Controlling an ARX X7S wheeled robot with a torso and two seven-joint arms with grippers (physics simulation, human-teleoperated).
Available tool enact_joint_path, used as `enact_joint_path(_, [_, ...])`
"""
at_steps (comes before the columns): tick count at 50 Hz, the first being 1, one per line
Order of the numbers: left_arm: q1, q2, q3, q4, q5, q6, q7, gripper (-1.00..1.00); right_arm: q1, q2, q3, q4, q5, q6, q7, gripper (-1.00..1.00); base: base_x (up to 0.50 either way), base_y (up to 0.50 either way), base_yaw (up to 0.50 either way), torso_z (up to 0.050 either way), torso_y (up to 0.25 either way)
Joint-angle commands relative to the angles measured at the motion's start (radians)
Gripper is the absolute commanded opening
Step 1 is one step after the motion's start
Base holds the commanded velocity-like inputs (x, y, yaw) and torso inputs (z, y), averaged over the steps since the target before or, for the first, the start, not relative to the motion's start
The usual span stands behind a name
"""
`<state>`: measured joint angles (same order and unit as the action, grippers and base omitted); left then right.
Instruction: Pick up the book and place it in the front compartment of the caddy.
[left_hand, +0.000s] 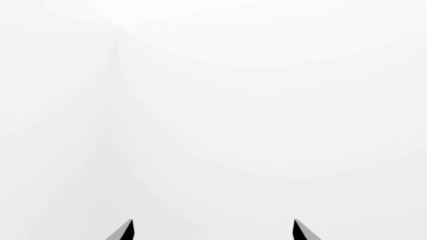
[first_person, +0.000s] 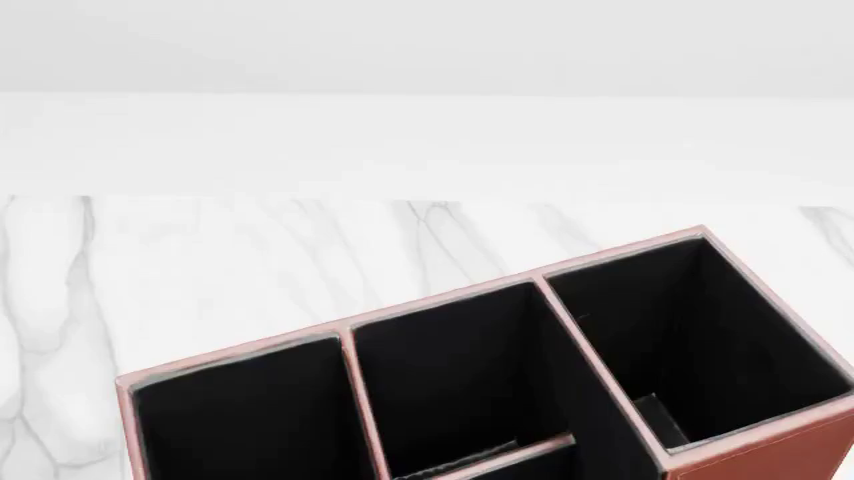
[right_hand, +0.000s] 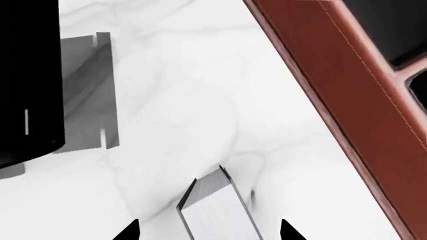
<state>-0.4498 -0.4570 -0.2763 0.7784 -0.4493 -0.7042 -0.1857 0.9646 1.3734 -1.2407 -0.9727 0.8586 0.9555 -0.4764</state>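
Note:
The book (right_hand: 217, 215) shows only in the right wrist view, as a thin slab with a pale face and dark edges standing over the marble top. My right gripper (right_hand: 208, 231) is open, one fingertip on each side of the book with a gap at both. The caddy (right_hand: 333, 85) is a reddish-brown box whose outer wall runs close beside that gripper. From the head view, the caddy (first_person: 781, 452) shows several black-lined cells split by thin partitions, and neither arm appears there. My left gripper (left_hand: 213, 231) is open with nothing between its fingers, facing plain white.
The caddy rests on a white marble table (first_person: 267, 260) with a white wall behind it. In the right wrist view a large black object (right_hand: 27, 75) stands on the marble on the side away from the caddy and has a grey plate beside it.

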Motion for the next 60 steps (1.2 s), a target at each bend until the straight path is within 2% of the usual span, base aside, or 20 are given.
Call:
enact_joint_path(1, [0.005,0.014,-0.014,-0.001,0.011,0.001,0.018,1.0,-0.022,-0.016,0.001,0.018,-0.032,-0.012,-0.009,1.0,0.0,0.0,0.0,0.0,0.0])
enact_joint_path(46, [0.01,0.005,-0.017,-0.007,-0.002,0.011,0.008,1.0,-0.066,-0.058,-0.044,0.079,-0.081,-0.033,0.002,1.0,0.0,0.0,0.0,0.0,0.0])
enact_joint_path(47, [0.01,0.005,-0.017,-0.007,-0.002,0.011,0.007,1.0,-0.067,-0.057,-0.044,0.078,-0.082,-0.036,0.001,-1.0,0.0,0.0,0.0,0.0,0.0])
enact_joint_path(60, [0.013,0.005,-0.013,-0.009,-0.004,0.017,0.005,1.0,-0.068,-0.048,-0.043,0.073,-0.077,-0.043,0.007,-1.0,0.0,0.0,0.0,0.0,0.0])
